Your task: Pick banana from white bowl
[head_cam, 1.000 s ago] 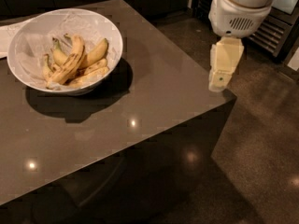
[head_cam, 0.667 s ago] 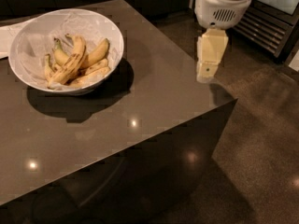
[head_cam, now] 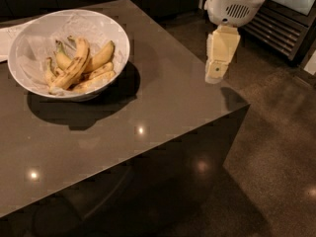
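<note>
The white bowl (head_cam: 20,65) stands at the table's back left, lined with crinkled whitish paper. Several bananas lie in it. The banana (head_cam: 74,67) is the long, slim, speckled one, curving from the middle of the bowl down to its front left. A plumper yellow banana (head_cam: 101,56) rests to its right. My gripper (head_cam: 216,73) hangs cream-coloured under the white wrist (head_cam: 232,4). It is above the table's right edge, well to the right of the bowl, and it holds nothing.
The dark glossy table (head_cam: 148,112) ends in a corner at the right, just below the gripper. White paper (head_cam: 7,38) lies behind the bowl at the left. A slatted metal unit (head_cam: 281,28) stands on the floor at the back right.
The gripper has moved left, from beyond the table's right corner to above its right edge, closer to the bowl. The bowl and bananas lie as before.
</note>
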`<action>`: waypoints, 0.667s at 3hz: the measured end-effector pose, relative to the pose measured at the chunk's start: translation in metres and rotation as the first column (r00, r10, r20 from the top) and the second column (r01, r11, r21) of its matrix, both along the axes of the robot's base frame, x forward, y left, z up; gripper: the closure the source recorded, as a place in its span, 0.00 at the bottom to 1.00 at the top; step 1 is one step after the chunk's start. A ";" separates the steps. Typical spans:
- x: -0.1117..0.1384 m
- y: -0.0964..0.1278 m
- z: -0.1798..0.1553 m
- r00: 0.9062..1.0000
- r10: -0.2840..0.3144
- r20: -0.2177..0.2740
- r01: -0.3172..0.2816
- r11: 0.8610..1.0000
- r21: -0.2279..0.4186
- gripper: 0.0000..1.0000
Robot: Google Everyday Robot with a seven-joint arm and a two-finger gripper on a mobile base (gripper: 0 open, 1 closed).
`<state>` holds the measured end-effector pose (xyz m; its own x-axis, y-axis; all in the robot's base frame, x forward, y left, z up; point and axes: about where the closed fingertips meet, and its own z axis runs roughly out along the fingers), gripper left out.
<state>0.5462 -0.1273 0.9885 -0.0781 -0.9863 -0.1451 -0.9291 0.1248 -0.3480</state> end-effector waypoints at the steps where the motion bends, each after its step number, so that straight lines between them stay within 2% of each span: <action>1: 0.011 0.022 0.010 0.999 0.037 0.035 -0.037 0.999 -0.015 0.00; 2: 0.025 0.051 0.015 0.989 0.139 0.045 -0.138 0.990 -0.024 0.00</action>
<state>0.5708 -0.0760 1.0035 0.0657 -0.9900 -0.1246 -0.9198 -0.0117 -0.3922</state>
